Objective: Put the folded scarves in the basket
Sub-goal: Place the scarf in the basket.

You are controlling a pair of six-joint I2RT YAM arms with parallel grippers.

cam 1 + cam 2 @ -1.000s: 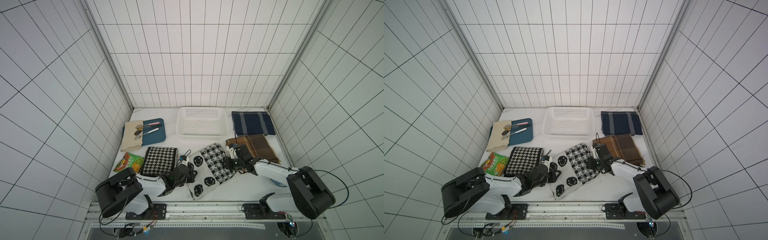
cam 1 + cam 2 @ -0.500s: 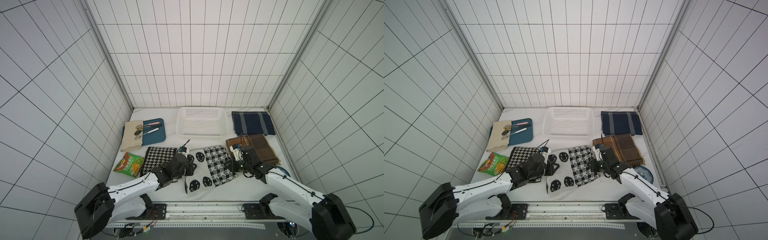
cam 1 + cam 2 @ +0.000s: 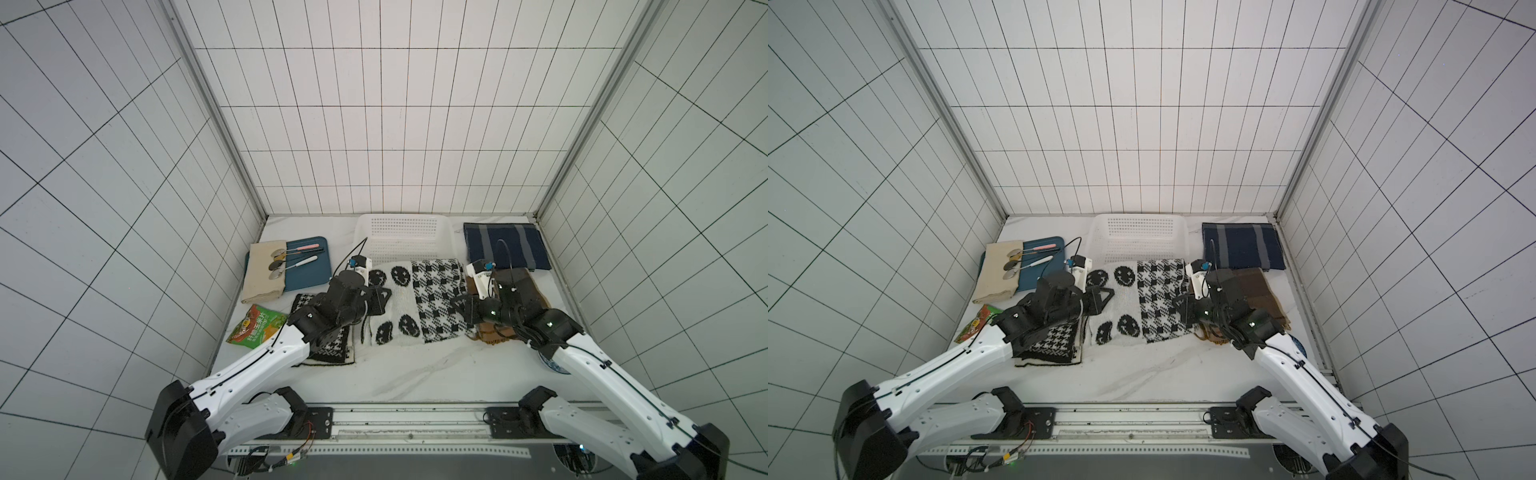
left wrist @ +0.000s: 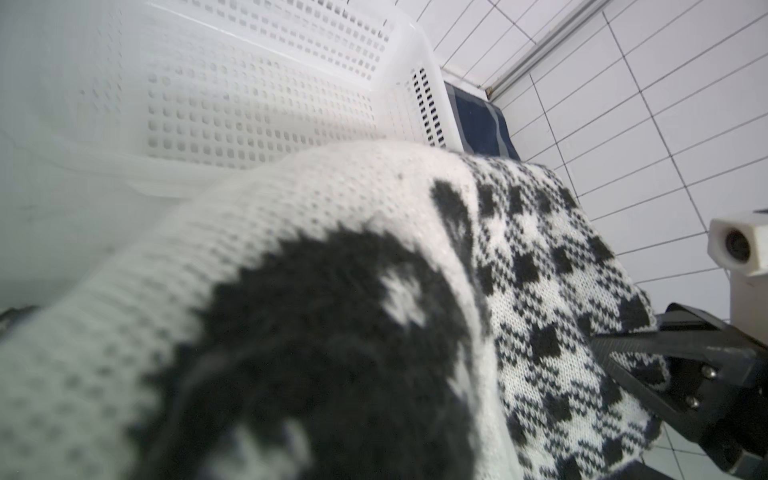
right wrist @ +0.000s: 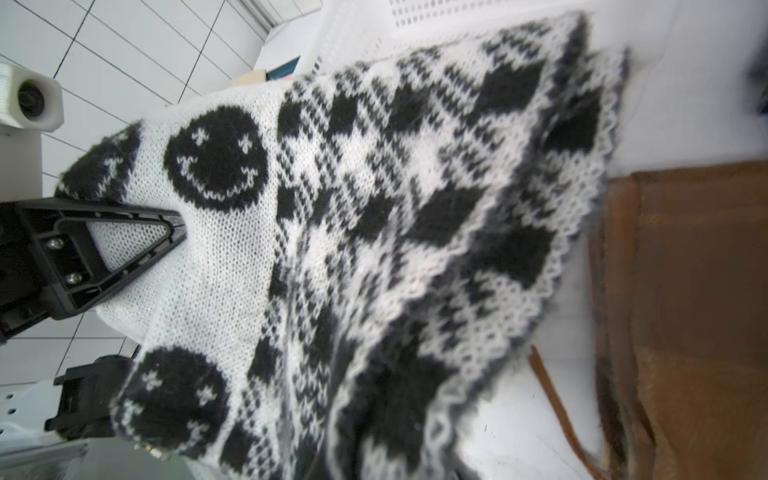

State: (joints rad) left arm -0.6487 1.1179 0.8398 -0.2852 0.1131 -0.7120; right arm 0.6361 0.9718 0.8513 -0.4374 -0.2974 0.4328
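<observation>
No readable text (snack bag [image 3: 256,329] blurred).

basket [image 3: 402,229] front rim hidden behind scarf [image 3: 417,300]

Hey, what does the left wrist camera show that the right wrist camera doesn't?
Only the left wrist view shows the perforated floor of the basket, the navy striped scarf beyond it, and the right hand clamped on the checked edge. Only the right wrist view shows the brown scarf, a whole smiley face, and the left hand gripping the smiley side. Both show the black-and-white scarf and part of the basket's wall.
</observation>
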